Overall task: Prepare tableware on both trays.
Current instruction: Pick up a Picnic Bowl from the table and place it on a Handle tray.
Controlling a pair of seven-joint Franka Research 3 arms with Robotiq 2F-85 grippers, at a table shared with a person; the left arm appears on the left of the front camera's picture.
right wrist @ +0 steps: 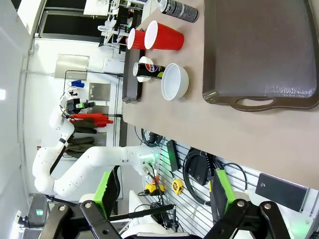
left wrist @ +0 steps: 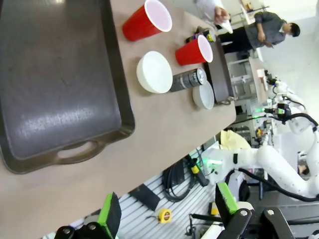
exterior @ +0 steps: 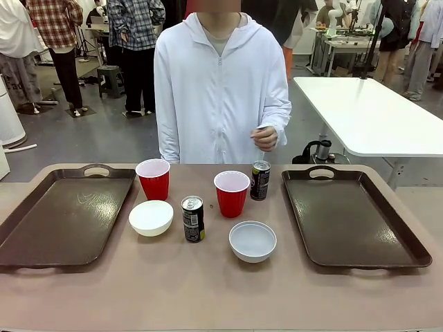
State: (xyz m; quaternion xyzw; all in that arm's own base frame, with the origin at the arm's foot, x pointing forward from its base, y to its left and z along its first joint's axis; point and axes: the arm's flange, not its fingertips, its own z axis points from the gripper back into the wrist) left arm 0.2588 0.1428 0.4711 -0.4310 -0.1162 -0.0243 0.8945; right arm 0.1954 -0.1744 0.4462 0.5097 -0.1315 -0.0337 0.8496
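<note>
tableware (exterior: 193, 218) stands bunched between the trays (exterior: 62, 214), well ahead of both grippers, likely staged so one set can go to each side. left gripper (left wrist: 168, 206) and right gripper (right wrist: 163, 188) hang wide, holding nothing, short of the table (exterior: 208, 290), each with its own tray nearest. cups (exterior: 153, 178) look thin, glossy, tapered. bowls (exterior: 151, 217) are smooth and round. cans (exterior: 260, 180) are slim metal. the trays are dull, rimmed plastic.

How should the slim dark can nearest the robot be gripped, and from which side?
Its straight middle, from above, probably: the slim dark can stands upright, near and far sides free, the round whitish bowl close on one side.
</note>
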